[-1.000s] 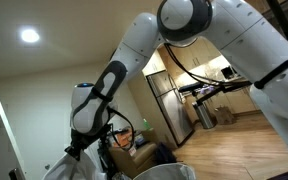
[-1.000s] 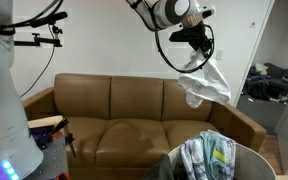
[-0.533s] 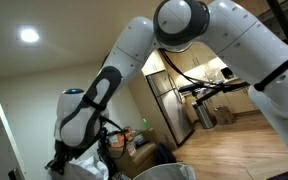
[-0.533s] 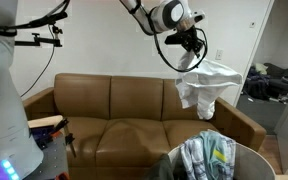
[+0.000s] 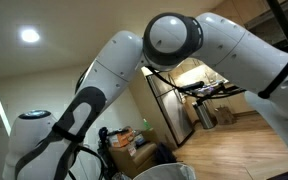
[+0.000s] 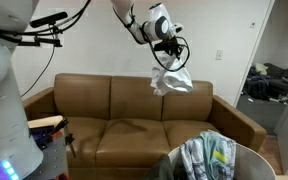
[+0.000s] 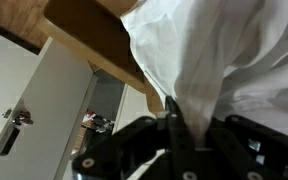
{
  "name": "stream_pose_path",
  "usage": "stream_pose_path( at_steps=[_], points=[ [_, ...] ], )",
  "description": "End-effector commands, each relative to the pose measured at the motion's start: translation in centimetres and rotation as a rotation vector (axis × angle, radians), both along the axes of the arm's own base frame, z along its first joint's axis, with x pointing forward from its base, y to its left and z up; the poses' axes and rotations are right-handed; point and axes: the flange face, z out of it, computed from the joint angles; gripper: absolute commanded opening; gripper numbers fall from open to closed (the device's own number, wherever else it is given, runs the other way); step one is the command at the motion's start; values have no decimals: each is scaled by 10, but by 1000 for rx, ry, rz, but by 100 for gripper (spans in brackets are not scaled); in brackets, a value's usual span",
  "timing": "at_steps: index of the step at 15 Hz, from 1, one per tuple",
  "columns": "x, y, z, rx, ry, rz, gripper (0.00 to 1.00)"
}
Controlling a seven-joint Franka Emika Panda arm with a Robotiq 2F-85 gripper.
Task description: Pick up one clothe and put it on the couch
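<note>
My gripper (image 6: 168,62) is shut on a white cloth (image 6: 170,81) and holds it in the air above the backrest of the brown leather couch (image 6: 124,110), near its middle. In the wrist view the white cloth (image 7: 219,60) hangs from between the black fingers (image 7: 134,150), pinched at the gripper (image 7: 184,128). More clothes, patterned in blue, yellow and white (image 6: 209,155), lie heaped in a grey basket (image 6: 252,160) in front of the couch at the lower right. In an exterior view only the white arm (image 5: 134,70) shows; the gripper is out of view there.
A dark pile (image 6: 274,82) lies beyond a doorway right of the couch. A stand with black cables (image 6: 34,40) is at the left, and the robot base (image 6: 4,120) at the near left. A fridge (image 5: 169,105) stands in the kitchen behind.
The arm has swung left with the white cloth, from above the couch's right end to above its middle. The cloth hangs more bunched now.
</note>
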Motion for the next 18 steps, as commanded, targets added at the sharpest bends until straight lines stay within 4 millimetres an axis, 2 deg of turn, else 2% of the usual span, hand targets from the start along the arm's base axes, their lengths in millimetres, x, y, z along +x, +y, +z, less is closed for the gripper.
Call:
stream_pose_path(
  at_steps=[1,2,5,6,8,9,10,11,13,14,15,17,18],
  points=[
    [5,8,-7,13,16,29,2],
    [5,24,-16,56,38,81,2],
    [5,82,-70,95,143,214,2],
    [4,95,-90,104,196,253,2],
    [4,103,-122,129,319,297,2],
    [5,96,-127,110,355,269,2],
    [-9,110,-131,98,321,256,2],
    [-8,111,-141,97,339,256,7],
    [-8,111,-146,94,343,255,7],
    [-12,116,-141,66,327,242,2],
    [-13,125,-151,47,352,272,2],
    [-13,140,-190,49,396,336,2],
    [-14,149,-216,92,426,384,2]
  ],
)
